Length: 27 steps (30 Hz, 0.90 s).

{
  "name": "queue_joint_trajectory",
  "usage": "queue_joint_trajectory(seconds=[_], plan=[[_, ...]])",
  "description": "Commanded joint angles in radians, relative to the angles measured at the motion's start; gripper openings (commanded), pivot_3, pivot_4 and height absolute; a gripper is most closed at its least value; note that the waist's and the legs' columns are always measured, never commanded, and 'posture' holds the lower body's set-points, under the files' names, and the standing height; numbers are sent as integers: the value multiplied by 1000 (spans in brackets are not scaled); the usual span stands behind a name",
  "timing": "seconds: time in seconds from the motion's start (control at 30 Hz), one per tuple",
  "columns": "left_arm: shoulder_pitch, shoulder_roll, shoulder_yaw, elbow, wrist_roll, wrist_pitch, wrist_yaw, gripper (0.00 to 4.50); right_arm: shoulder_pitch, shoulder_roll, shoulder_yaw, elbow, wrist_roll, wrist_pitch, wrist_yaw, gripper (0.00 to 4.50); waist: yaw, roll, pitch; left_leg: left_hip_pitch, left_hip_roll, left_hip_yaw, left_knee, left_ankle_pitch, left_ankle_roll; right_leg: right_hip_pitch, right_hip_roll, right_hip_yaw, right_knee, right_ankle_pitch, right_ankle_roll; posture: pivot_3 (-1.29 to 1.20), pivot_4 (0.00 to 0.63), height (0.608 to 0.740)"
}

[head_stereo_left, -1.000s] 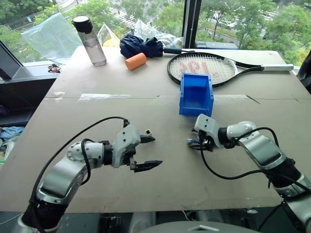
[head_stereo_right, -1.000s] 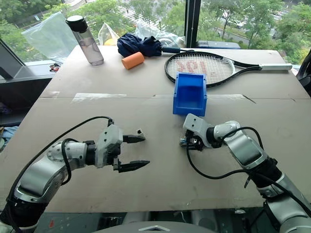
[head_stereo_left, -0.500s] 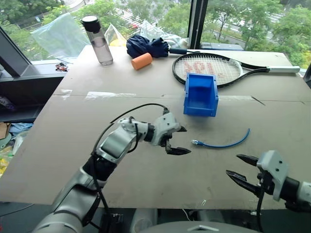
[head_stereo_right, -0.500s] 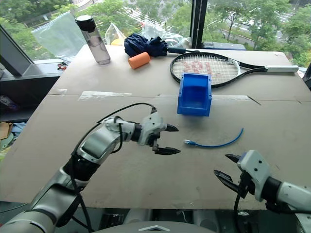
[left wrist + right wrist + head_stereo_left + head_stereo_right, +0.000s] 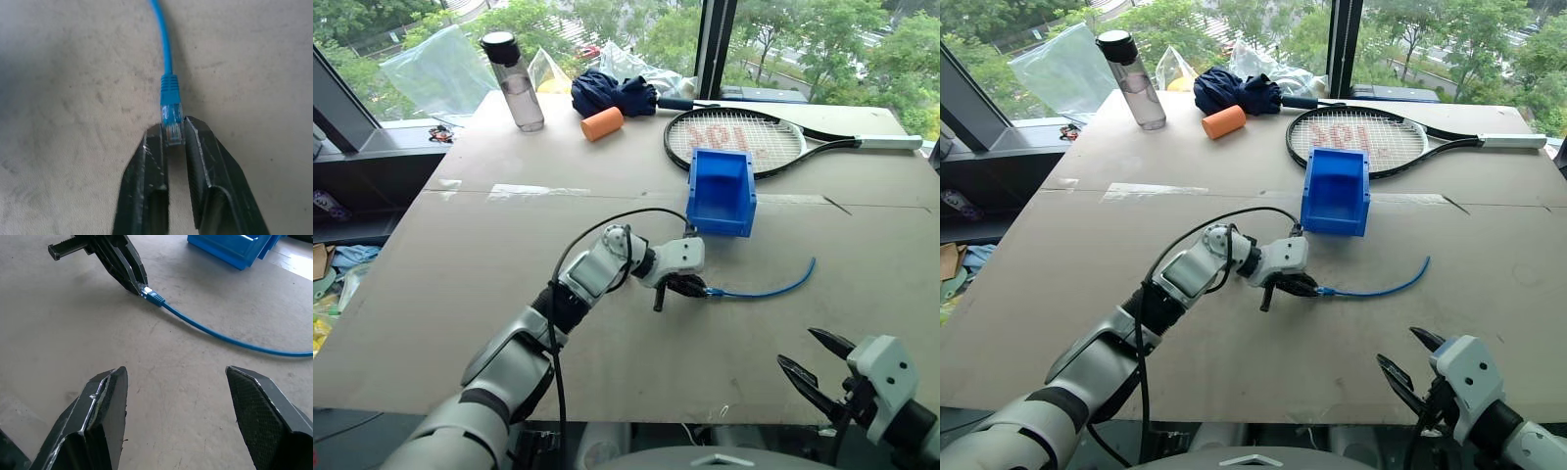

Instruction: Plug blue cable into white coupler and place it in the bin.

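- The clear plug of the blue cable [image 5: 762,291] is pinched between the closed fingers of the left gripper [image 5: 173,134] at mid-table.
- The rest of the cable is laid on the table [image 5: 509,294], curving to the right, just near of the bin [image 5: 721,192].
- The right gripper [image 5: 178,387] is held with fingers spread wide and empty, at the near right edge.
- The bin is stood right of centre, just near of a tennis racket [image 5: 734,139].

bin [image 5: 722,194] behind cable [image 5: 764,291] | racket [image 5: 736,139] behind bin | bottle [image 5: 513,67] far left
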Motion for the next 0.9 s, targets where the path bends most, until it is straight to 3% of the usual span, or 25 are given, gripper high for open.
queue_joint_trajectory(seconds=[0.03,0.13,0.23,0.33,0.57,0.67,0.8,0.83,0.9], plan=[[19,-23,62,-37,-99,98,-74,42,-30,42,48,-66,83,62,-73,3212,0,0,0,0,0,0,0,0,0,0,0,0,0,0,0,0,150,740],[11,-6,211,-188,-381,451,-175,42,-110,93,127,-81,309,183,-159,3212,-4,0,2,-1,1,-1,0,0,0,-1,0,-1,0,0,0,0,150,740],[0,9,282,-253,-500,629,-171,42,-162,103,141,-79,450,243,-222,3212,-3,1,2,-1,1,-2,0,0,0,-1,0,-2,0,0,-1,0,150,740],[-17,40,392,-312,-657,846,-144,42,-309,133,172,-49,654,272,-315,3212,-4,1,2,-1,1,-2,1,0,0,0,0,-1,0,0,0,0,150,740],[12,51,463,-407,-742,925,-43,42,-634,96,187,60,994,274,-474,3212,-10,1,2,-1,-1,-9,1,0,0,1,0,-2,1,3,-3,0,150,740],[19,56,488,-441,-784,949,-16,0,-690,56,207,101,1080,284,-483,2346,-11,1,2,-1,-1,-9,0,0,0,1,0,-3,0,3,-2,0,150,740],[40,64,512,-479,-816,947,16,0,-730,26,216,129,1140,270,-500,396,-18,1,2,-1,-1,-9,0,0,0,1,0,-3,1,3,-2,0,150,740],[47,65,517,-487,-821,945,27,0,-735,22,215,132,1154,265,-503,121,-20,1,2,-1,-1,-9,0,0,0,1,0,-3,1,3,-2,0,150,740],[65,65,524,-508,-820,918,42,0,-737,12,215,134,1175,257,-507,121,-20,1,2,-1,-1,-9,0,0,0,1,0,-3,1,3,-2,0,150,740]])
